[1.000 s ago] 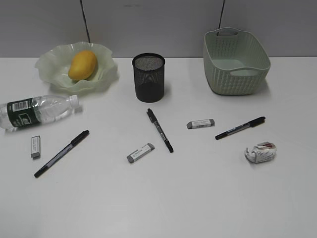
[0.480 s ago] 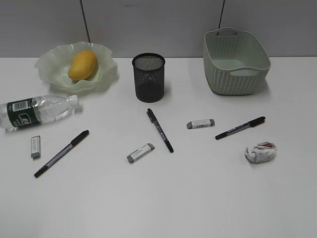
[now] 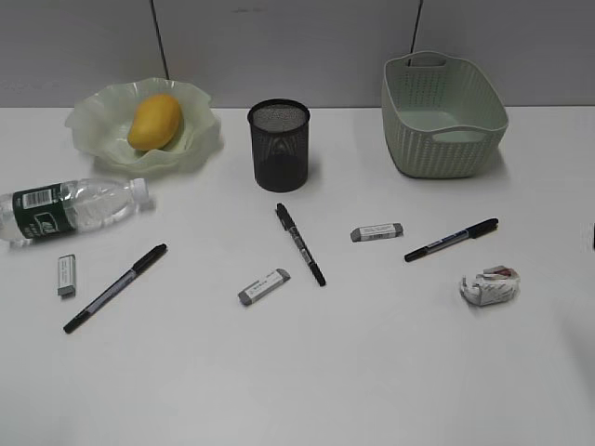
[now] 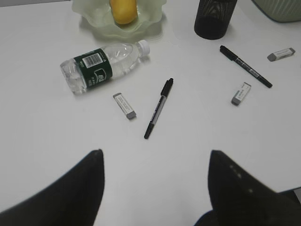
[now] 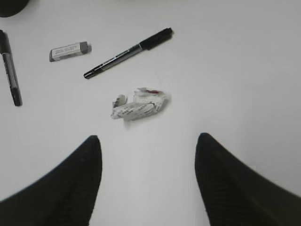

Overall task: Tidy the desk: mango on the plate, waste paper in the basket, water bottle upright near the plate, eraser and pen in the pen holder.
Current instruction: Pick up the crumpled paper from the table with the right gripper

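The mango [image 3: 154, 121] lies in the wavy green plate [image 3: 93, 130]. On its side at the desk's left lies the water bottle [image 3: 70, 209]. Three pens [image 3: 115, 288] [image 3: 300, 243] [image 3: 451, 240] and three erasers [image 3: 66, 275] [image 3: 264, 286] [image 3: 376, 232] are spread over the desk [image 3: 372, 372]. The mesh pen holder [image 3: 279, 146] stands at the back middle and the basket [image 3: 442, 116] at the back right. My right gripper [image 5: 148, 137] hangs open just short of the waste paper [image 5: 138, 104]. My left gripper [image 4: 155, 153] is open above bare desk, short of a pen [image 4: 159, 107] and an eraser [image 4: 124, 105].
A grey wall runs behind the desk. In the exterior view only a dark sliver [image 3: 592, 237] shows at the right edge; neither arm is otherwise seen there. Bare white tabletop fills the front.
A dark sliver has come in at the right edge of the exterior view. None of the objects has moved.
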{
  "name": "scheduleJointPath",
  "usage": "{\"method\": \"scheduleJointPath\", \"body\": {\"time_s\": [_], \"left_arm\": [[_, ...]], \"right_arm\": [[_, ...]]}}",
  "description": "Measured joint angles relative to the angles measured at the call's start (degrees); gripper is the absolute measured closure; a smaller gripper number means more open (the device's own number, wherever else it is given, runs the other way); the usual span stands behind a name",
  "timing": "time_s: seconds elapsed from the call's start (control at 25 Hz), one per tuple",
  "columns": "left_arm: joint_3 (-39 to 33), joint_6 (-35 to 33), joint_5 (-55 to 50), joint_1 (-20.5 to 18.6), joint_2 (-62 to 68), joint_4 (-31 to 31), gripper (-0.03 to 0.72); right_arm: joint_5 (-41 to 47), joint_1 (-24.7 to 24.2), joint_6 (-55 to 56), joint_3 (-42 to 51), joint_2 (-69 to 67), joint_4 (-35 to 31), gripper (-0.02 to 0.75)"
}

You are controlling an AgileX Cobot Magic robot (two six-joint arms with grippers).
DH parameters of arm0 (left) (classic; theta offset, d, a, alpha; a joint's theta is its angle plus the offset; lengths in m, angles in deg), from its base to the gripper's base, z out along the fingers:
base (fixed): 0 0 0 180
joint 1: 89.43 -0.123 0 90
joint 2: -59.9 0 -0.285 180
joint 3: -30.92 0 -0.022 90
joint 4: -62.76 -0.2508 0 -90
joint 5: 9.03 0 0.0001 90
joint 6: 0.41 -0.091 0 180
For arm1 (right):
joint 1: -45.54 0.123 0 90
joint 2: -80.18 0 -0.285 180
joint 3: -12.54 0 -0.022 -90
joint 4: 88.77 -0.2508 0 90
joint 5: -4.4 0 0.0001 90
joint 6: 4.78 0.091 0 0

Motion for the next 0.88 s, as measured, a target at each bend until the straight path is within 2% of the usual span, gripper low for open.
{"method": "scheduleJointPath", "body": {"time_s": [0.52, 0.88], "left_arm": [[0.0, 0.0, 0.0, 0.0, 0.0, 0.0, 0.168], [0.0, 0.0, 0.0, 0.0, 0.0, 0.0, 0.168]], "right_arm": [[2.7, 0.0, 2.9, -10.9, -32.9, -8.8, 0.243], [2.2, 3.5, 7.5, -17.2, -44.6, -9.4, 0.243]]}}
